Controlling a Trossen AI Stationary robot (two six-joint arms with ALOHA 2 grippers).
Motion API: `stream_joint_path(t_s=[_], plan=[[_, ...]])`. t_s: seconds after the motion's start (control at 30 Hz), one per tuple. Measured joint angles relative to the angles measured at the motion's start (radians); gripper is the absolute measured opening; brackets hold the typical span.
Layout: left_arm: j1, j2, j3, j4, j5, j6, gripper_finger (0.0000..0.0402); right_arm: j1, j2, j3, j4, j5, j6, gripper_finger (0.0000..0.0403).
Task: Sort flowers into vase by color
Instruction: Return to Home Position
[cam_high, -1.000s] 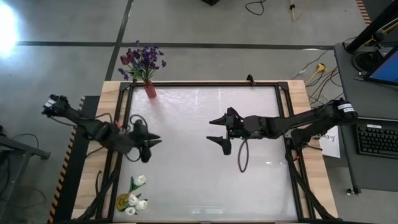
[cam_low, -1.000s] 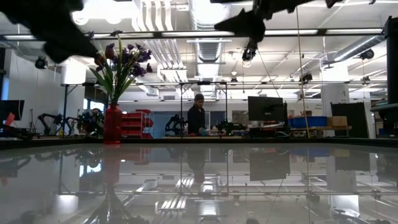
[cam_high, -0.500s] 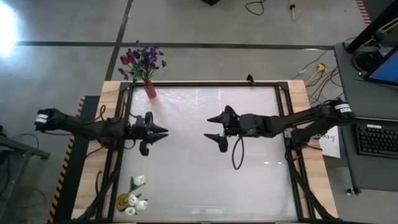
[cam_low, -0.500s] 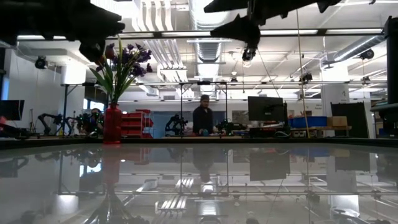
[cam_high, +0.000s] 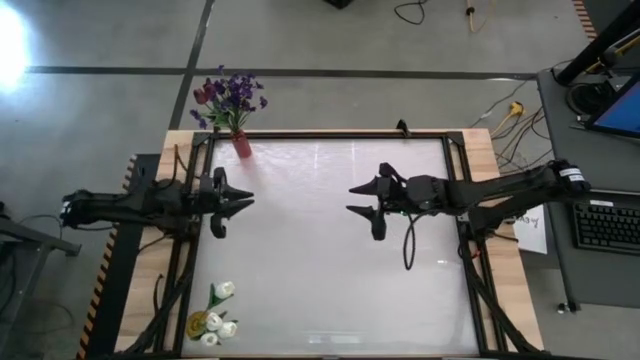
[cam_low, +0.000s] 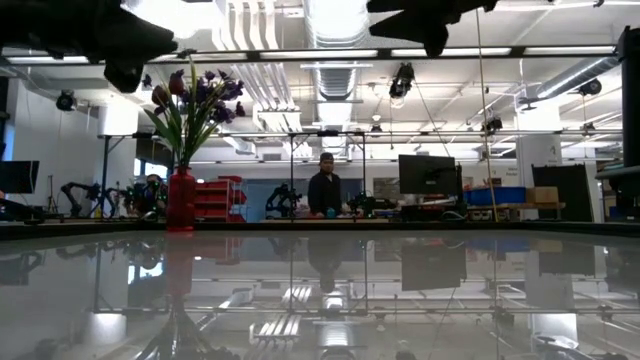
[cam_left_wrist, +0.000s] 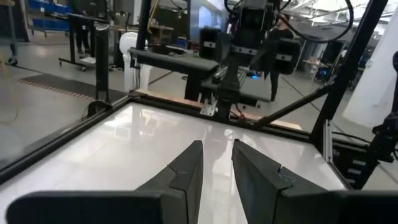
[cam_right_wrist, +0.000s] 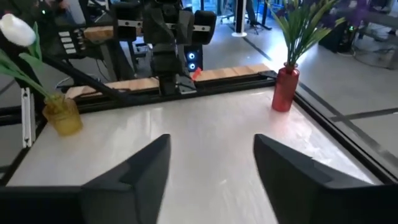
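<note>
Left end effector (cam_high: 240, 201) hovers empty at the left edge of the tabletop (cam_high: 320, 290), only slightly open; right end effector (cam_high: 352, 198) hangs half open, also empty, near the middle. You can see why: white tulips (cam_high: 214, 321) stand in the yellow vase (cam_high: 194, 324) at lower left, purple and red flowers (cam_high: 230, 97) in the red vase (cam_high: 241, 147) at upper left, so sorting looks finished.

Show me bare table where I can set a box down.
Bare: the middle of the table, between left claw and right claw, and its right half. Crowded: the left corners, red vase far, yellow vase with white flowers near.
</note>
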Motion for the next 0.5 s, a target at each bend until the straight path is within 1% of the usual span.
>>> stream_joint_path(t_s=[0.1,0.27,0.37,0.43,0.5], plan=[[0.0,-0.059,-0.045,-0.006,-0.001,-0.004,0.0075,0.0,-0.032,-0.023,-0.016,0.0,-0.008,0.0165],[0.0,-0.145,-0.095,0.0,-0.001,-0.025,0.0075,0.003,-0.096,-0.099,-0.014,0.0,-0.026,0.0082],[0.0,-0.19,-0.112,0.001,-0.001,-0.025,0.0075,0.004,-0.149,-0.162,0.028,-0.015,-0.032,0.0035],[0.0,-0.221,-0.125,0.001,-0.001,-0.025,0.0075,0.004,-0.188,-0.219,0.082,-0.049,-0.041,0.0016],[0.0,-0.25,-0.141,0.002,-0.001,-0.025,0.0075,0.004,-0.231,-0.278,0.136,-0.069,-0.04,0.0014]])
